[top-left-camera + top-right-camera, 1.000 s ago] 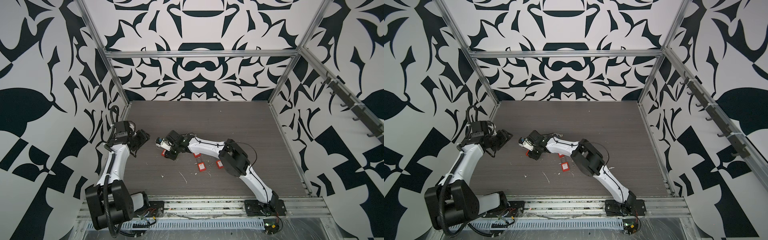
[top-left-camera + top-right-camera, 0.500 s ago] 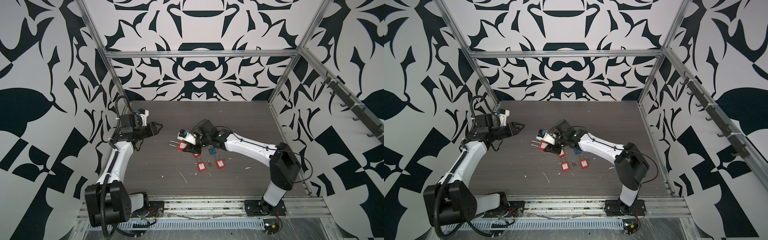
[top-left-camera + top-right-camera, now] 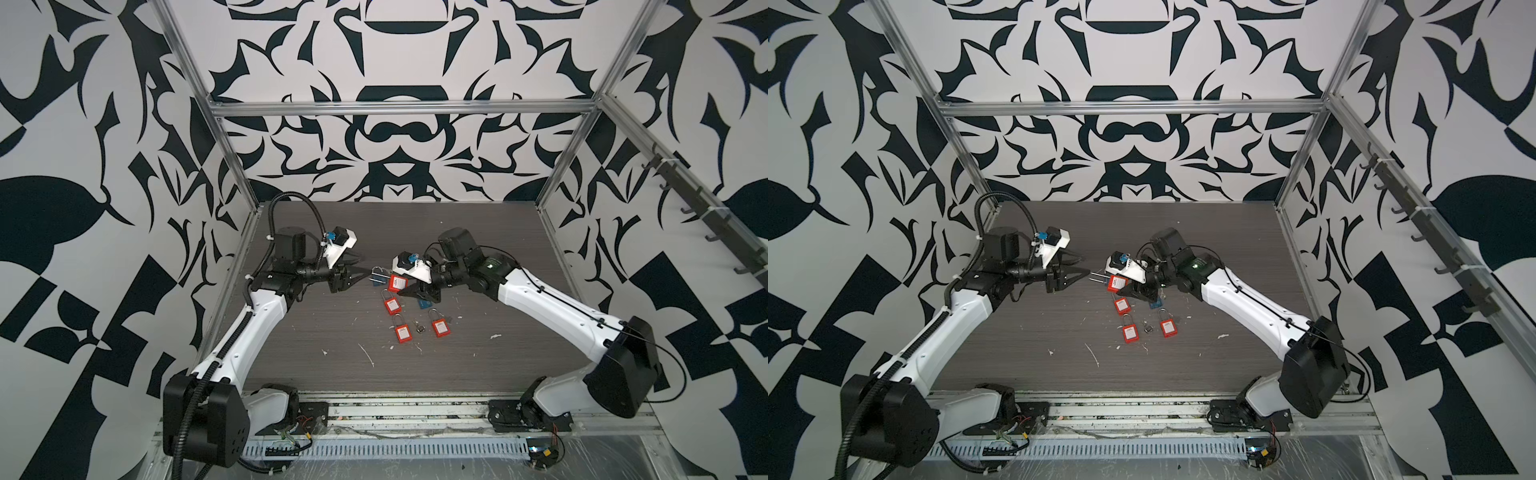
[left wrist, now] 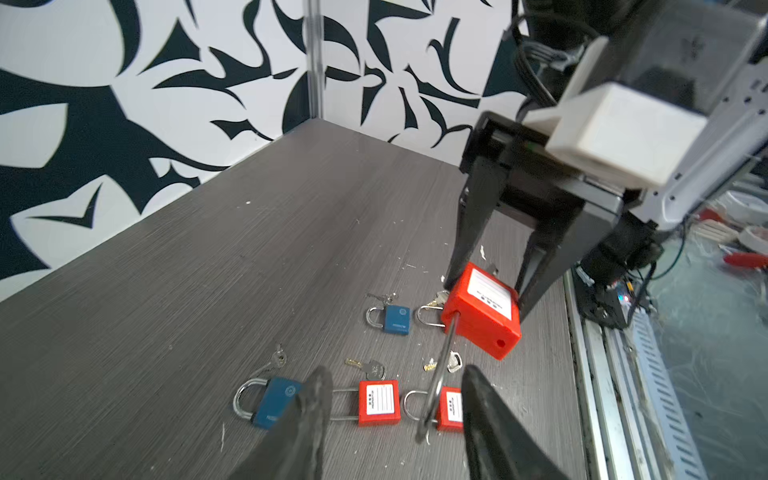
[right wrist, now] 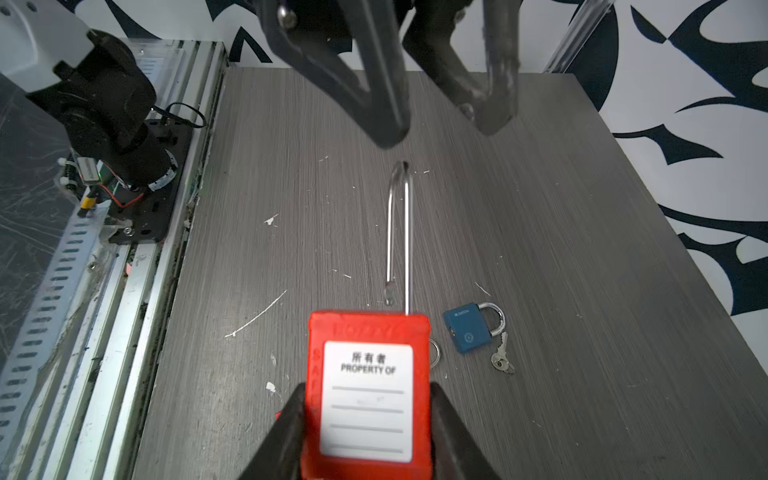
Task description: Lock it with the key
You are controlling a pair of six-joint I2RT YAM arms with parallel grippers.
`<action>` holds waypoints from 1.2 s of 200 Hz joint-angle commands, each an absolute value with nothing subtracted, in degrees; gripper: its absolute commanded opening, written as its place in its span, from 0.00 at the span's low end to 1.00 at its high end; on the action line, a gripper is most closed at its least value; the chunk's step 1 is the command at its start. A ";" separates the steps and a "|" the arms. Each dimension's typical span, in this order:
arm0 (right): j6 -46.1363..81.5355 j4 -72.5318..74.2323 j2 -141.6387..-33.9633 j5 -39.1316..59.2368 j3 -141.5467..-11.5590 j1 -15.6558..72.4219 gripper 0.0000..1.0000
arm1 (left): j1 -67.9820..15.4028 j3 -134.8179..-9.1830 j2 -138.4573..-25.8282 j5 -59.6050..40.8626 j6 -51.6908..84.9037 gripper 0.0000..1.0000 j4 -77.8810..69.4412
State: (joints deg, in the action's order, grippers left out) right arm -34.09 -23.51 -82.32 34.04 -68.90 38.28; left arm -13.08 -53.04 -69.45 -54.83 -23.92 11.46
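My right gripper [image 5: 368, 415] is shut on the body of a red padlock [image 5: 368, 395] with a white label and holds it above the table. Its long shackle [image 5: 399, 232] is open, with one leg out of the body, and points at my left gripper [image 4: 397, 374]. That gripper is open, and the shackle [image 4: 436, 386] tip lies between its fingers, nearer one of them. In both top views the two grippers [image 3: 365, 272] [image 3: 1138, 289] meet near the table's middle. Several keys [image 4: 372, 368] lie loose on the table. Neither gripper holds a key.
Three more red padlocks [image 3: 392, 305] [image 3: 402, 332] [image 3: 440, 327] and two blue padlocks [image 4: 397, 320] [image 4: 274, 401] lie on the dark table [image 3: 486, 235] under and in front of the grippers. One blue padlock [image 5: 471, 328] has a key [image 5: 500, 361] beside it. Patterned walls enclose three sides.
My right arm has drawn back from the far left and lifted the red padlock off the table. My left gripper has swung right to the shackle and its jaws have narrowed a little.
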 commanded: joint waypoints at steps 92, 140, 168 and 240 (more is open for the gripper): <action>-37.26 -27.20 -79.96 34.70 -71.13 38.34 0.18 | -16.56 -57.22 -72.60 -57.63 -43.31 0.34 24.49; -37.33 -26.15 -80.18 34.34 -71.13 38.34 0.18 | -17.58 -58.91 -74.94 -57.38 -46.59 0.27 29.04; -37.26 -26.05 -80.05 34.54 -71.19 38.35 0.17 | -17.84 -59.79 -75.56 -56.90 -47.72 0.19 30.76; -37.82 -26.58 -79.65 33.03 -72.69 38.32 0.20 | -19.94 -60.42 -76.64 -56.69 -48.16 0.00 31.26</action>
State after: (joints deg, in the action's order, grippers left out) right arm -37.85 -28.12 -81.69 33.78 -69.06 38.30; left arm -18.68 -59.02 -75.68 -55.35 -46.57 28.64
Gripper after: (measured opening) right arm 0.415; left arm 0.070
